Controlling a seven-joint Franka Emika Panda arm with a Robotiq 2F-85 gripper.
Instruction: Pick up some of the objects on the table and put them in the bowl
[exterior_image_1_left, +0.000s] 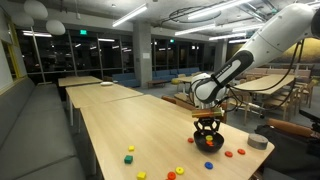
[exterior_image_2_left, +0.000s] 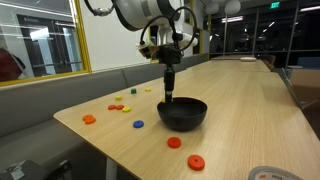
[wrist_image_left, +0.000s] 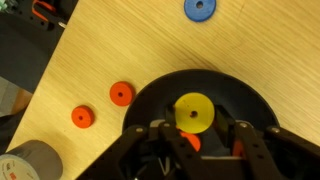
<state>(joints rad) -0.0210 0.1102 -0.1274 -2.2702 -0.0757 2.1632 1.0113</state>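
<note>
The black bowl (exterior_image_1_left: 208, 142) (exterior_image_2_left: 183, 113) (wrist_image_left: 255, 110) stands on the pale wood table (exterior_image_1_left: 120, 120) (exterior_image_2_left: 230, 90) (wrist_image_left: 110, 50). My gripper (exterior_image_1_left: 207, 125) (exterior_image_2_left: 169, 92) (wrist_image_left: 203, 126) hangs just above it, jaws partly closed. In the wrist view a yellow disc (wrist_image_left: 194, 113) is held between the jaws, and orange pieces (wrist_image_left: 190, 143) lie inside the bowl. Loose pieces lie around the bowl: two orange discs (wrist_image_left: 121, 93) (wrist_image_left: 82, 117), a blue disc (wrist_image_left: 199, 9) (exterior_image_2_left: 138, 125), red discs (exterior_image_2_left: 175, 142) (exterior_image_2_left: 196, 161) and yellow blocks (exterior_image_1_left: 130, 150) (exterior_image_2_left: 133, 91).
A grey tape roll (exterior_image_1_left: 258, 142) (wrist_image_left: 30, 160) (exterior_image_2_left: 268, 174) sits near the table's edge beside the bowl. A padded bench (exterior_image_1_left: 40, 120) runs along one long side. More tables and chairs (exterior_image_1_left: 270, 85) stand farther back.
</note>
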